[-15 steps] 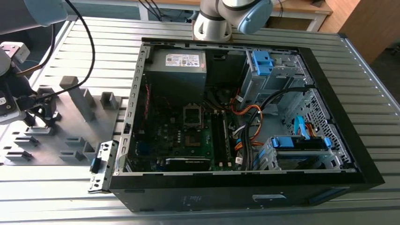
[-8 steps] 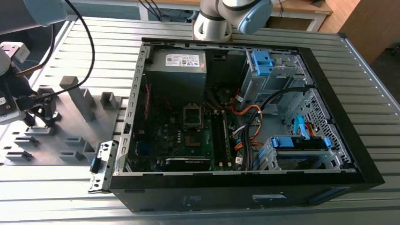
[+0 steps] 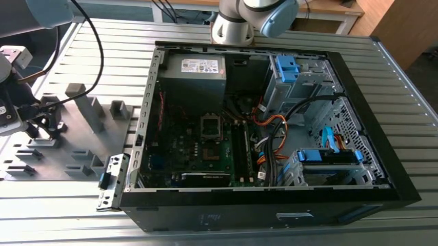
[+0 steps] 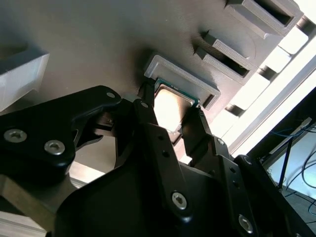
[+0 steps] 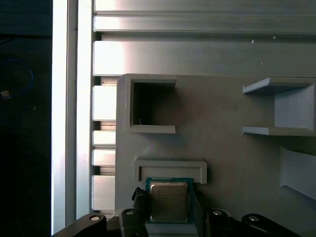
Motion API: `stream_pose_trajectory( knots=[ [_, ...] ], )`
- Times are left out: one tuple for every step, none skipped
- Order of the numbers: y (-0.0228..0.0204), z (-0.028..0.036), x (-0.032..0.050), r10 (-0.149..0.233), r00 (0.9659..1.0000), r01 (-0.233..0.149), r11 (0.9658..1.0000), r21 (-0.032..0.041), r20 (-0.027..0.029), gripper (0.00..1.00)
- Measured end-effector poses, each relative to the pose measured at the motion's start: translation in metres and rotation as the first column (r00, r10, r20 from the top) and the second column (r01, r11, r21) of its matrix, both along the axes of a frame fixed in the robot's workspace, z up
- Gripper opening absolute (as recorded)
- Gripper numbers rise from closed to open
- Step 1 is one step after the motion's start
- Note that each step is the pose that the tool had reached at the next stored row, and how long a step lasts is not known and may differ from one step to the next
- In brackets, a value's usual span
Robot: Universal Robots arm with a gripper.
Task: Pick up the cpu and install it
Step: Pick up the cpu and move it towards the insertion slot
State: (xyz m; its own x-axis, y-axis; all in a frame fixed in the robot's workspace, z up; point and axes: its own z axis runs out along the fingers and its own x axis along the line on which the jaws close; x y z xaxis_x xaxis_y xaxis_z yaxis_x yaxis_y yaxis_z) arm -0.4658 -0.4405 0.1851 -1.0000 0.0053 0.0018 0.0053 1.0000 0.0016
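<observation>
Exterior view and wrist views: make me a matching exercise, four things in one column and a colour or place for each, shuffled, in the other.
Column one
1. cpu
2. computer case
3. fixture tray
4. end effector

Column two
A. black, side open, on the exterior view's right
B. black, right at the chip
C. grey, with raised blocks, on the exterior view's left
D. silver-topped, against a tray bracket

Pairs: 1-D, 2-A, 3-C, 4-B

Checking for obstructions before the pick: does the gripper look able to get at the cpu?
Likely yes. The gripper sits right at the cpu on the tray. The cpu's top is bare, with nothing between them.
</observation>
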Motion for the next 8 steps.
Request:
stream_pose_trajectory(
  knots=[
    [0.0, 0.0, 0.0, 0.0, 1.0, 0.0, 1.0, 0.0, 0.0, 0.47],
    [0.0, 0.0, 0.0, 0.0, 1.0, 0.0, 1.0, 0.0, 0.0, 0.47],
    [0.0, 0.0001, 0.0, 0.0, 1.0, 0.0, 1.0, 0.0002, 0.0002, 0.47],
    [0.0001, 0.0005, 0.0, 0.0, 1.0, 0.0, 1.0, 0.0003, 0.0003, 0.47],
    [0.0, 0.0013, 0.0, 0.0, 1.0, 0.0, 1.0, 0.0002, 0.0003, 0.47],
    [0.0, 0.0026, 0.0, 0.0, 1.0, 0.0, 1.0, 0.0001, 0.0001, 0.47],
    [0.0, 0.0038, -0.0001, 0.0, 1.0, 0.0, 1.0, 0.0, -0.0001, 0.47],
    [0.0, 0.0051, 0.0, 0.0, 1.0, 0.0, 1.0, 0.0001, 0.0001, 0.47]
  ],
)
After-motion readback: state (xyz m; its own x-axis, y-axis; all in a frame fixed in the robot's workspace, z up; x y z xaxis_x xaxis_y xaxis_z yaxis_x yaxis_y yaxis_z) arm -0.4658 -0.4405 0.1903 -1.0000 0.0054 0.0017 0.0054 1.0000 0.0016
